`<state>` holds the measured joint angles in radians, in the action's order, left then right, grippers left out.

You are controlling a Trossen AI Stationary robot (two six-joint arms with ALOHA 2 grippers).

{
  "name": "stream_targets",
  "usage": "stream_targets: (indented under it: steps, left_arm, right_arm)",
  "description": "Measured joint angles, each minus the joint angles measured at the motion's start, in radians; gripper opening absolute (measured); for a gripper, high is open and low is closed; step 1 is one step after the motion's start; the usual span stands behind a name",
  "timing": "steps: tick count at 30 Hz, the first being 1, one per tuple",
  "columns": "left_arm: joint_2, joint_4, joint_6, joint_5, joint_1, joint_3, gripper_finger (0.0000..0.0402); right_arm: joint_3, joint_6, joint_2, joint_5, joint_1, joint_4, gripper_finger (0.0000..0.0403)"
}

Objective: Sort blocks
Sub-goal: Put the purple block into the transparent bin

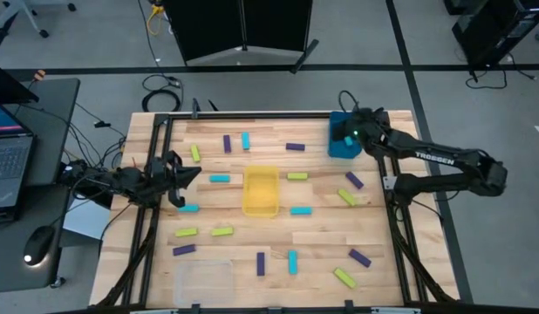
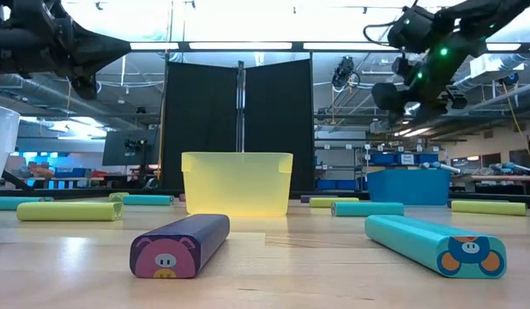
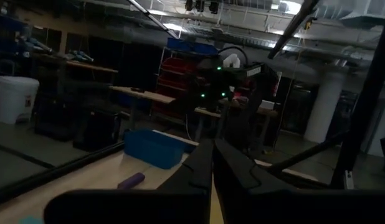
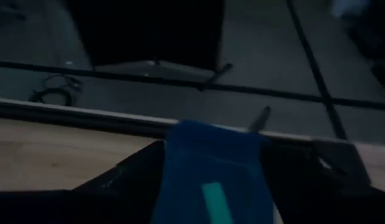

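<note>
Grey floor (image 1: 95,44) surrounded the wooden table (image 1: 322,235); a black folding screen (image 1: 243,26) stood behind it; a laptop (image 1: 8,157) sat on a side desk; ceiling strip lights (image 2: 239,45) glowed overhead.

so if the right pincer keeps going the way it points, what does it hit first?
Probably the blue bin: the right pincer hangs over it, aimed down inside, where a cyan block lies. Depth is unclear.

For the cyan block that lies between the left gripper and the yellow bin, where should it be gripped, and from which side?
Grip the cyan block at its middle, across its narrow width, coming straight down from above. It lies flat with its long axis pointing toward the yellow bin, with bare table on both long sides. The left gripper is probably nearest.
</note>
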<state>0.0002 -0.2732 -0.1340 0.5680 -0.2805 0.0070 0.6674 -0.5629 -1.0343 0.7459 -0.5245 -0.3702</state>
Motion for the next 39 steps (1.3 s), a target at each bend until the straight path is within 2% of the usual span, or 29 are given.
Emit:
stream_targets:
  steps: [4, 9, 14, 17, 20, 27, 35, 39]
  left_arm:
    - [0.000, 0.051, -0.124, 0.092, 0.000, 0.000, 0.0023]
    - [0.036, 0.164, -0.294, 0.242, 0.000, 0.001, 0.0023]
    - [0.139, 0.316, -0.483, 0.351, 0.035, 0.075, 0.0025]
    - [0.243, 0.368, -0.548, 0.358, 0.088, 0.127, 0.0032]
    - [0.367, 0.385, -0.587, 0.305, 0.160, 0.192, 0.0047]
    - [0.711, 0.500, -0.627, 0.089, 0.379, 0.398, 0.0112]
    - [1.043, 0.575, -0.468, -0.160, 0.650, 0.677, 0.0179]
    - [1.193, 0.640, -0.386, -0.220, 0.754, 0.798, 0.0201]
  right_arm:
    - [0.000, 0.141, 0.043, -0.058, 0.082, 0.167, 0.0283]
    - [0.000, 0.294, 0.090, -0.230, 0.211, 0.362, 0.0275]
    - [0.000, 0.327, 0.086, -0.242, 0.314, 0.396, 0.0263]
    - [0.000, 0.330, 0.070, -0.242, 0.339, 0.393, 0.0257]
    - [0.000, 0.319, 0.052, -0.242, 0.347, 0.394, 0.0251]
    - [0.000, 0.266, 0.014, -0.242, 0.348, 0.396, 0.0241]
    - [0.000, 0.241, 0.006, -0.242, 0.403, 0.400, 0.0235]
    - [0.000, 0.241, 0.006, -0.229, 0.442, 0.406, 0.0233]
